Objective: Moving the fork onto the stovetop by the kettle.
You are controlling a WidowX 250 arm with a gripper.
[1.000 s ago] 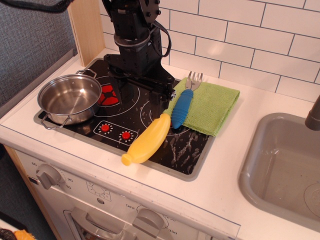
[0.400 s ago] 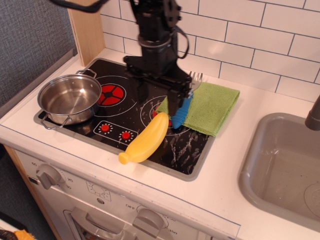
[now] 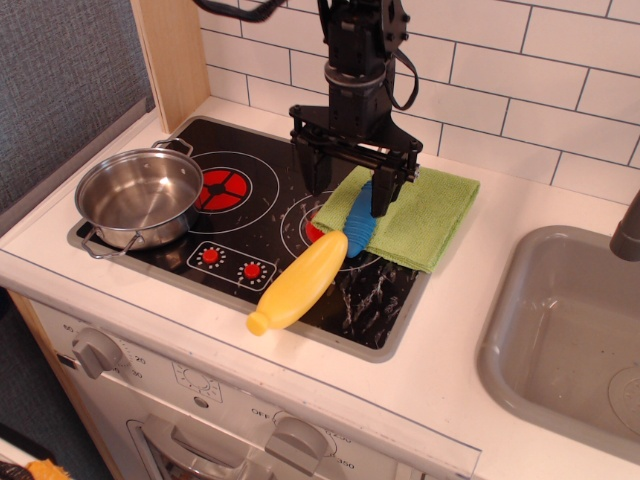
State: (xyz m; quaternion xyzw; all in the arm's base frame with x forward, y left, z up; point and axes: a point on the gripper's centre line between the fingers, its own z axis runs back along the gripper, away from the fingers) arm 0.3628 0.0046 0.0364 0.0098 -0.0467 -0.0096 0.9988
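The toy fork with the thick ribbed bright-blue plastic handle [image 3: 358, 226] is seen lying partly on the folded green cloth [image 3: 420, 208] at the right edge of the black glossy stovetop with white rings and red burner centres [image 3: 245, 195]; only the lower part of the handle shows, the tines being hidden behind the arm. The black gripper [image 3: 352, 190] is positioned directly over the fork, its two fingers spread apart and pointing down, one on each side of the handle, and nothing is held between them (whether a finger touches the handle cannot be told). The yellow banana-shaped toy [image 3: 300, 280] lies just beside the handle's lower end, possibly touching it. The small round stainless-steel kettle with wire loop handles [image 3: 140, 197] stands well apart on the left burner. The step in hand is judged to be the approach to grasp: the fingers need to be lowered around the handle and closed, after which the fork would be lifted and carried left, clear of the banana, to bare stovetop near the kettle.
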